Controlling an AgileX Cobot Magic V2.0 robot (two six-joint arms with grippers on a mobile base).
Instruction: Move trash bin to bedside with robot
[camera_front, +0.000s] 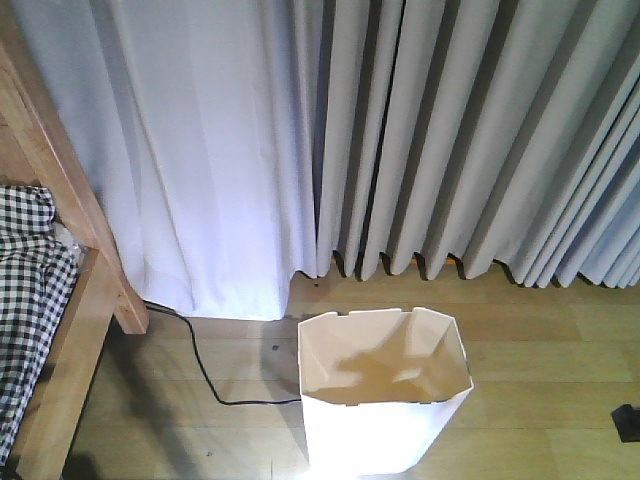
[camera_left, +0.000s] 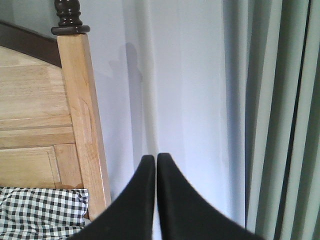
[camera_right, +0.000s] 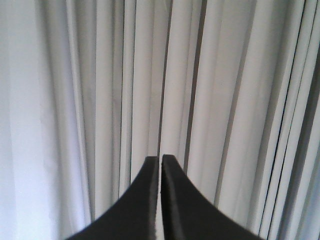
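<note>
bin (camera_front: 378, 410) right of bed (camera_front: 70, 330), apart | both my end effectors (camera_left: 156, 159) (camera_right: 160, 159) pinched, empty | nudge bin low, slowly, avoid tipping

A tall white trash bin (camera_front: 375, 400) stands upright on the wood floor, its cream interior open to view under an angular rim with clipped corners. It sits well to the right of the bedside (camera_front: 70, 330), a light brown wooden bed frame dressed in black-and-white checked bedding. The left wrist view shows the bed's wooden post capped by a dark finial.
</note>
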